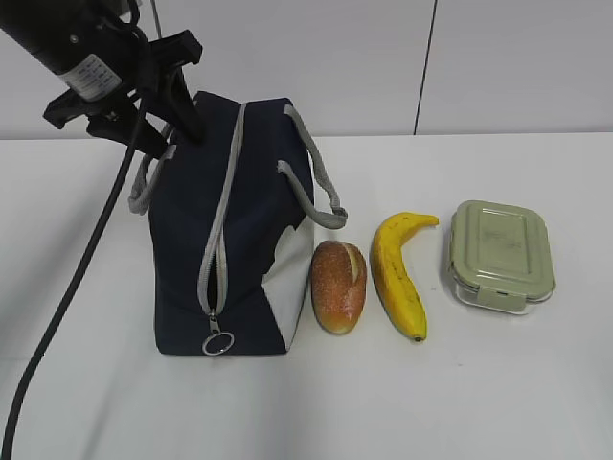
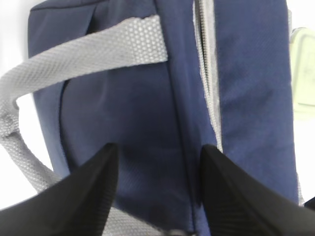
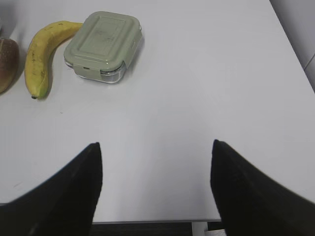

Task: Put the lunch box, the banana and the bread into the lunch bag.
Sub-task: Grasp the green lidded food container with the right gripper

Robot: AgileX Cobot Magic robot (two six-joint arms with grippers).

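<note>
White desk (image 1: 498,402), pale wall behind it. Landmark: lunch bag (image 1: 235,230), standing on the desk left of centre, zipper (image 1: 218,240) running down the face toward the camera, parted along its lower length, ring pull (image 1: 217,342) at the near end. Grey handles hang off both sides of the bag.

Right of the bag, in a row: bread (image 1: 339,286) just beside the bag's white panel, maybe touching, hard to tell from this angle. Then banana (image 1: 397,273), close to the bread with a thin gap. Then lunch box (image 1: 501,253), lid on, furthest from the bag, small gap to the banana tip.

Left claw (image 1: 182,110) is at the bag's far top-left corner by the handle, fingers spread; wrist view shows both fingers (image 2: 88,196) apart right over the navy fabric, zipper just past the right finger.

Right claw (image 3: 155,196) is spread over bare desk, well apart from the lunch box, desk's near edge directly under it. Open desk right of the lunch box and in front of the whole row.
</note>
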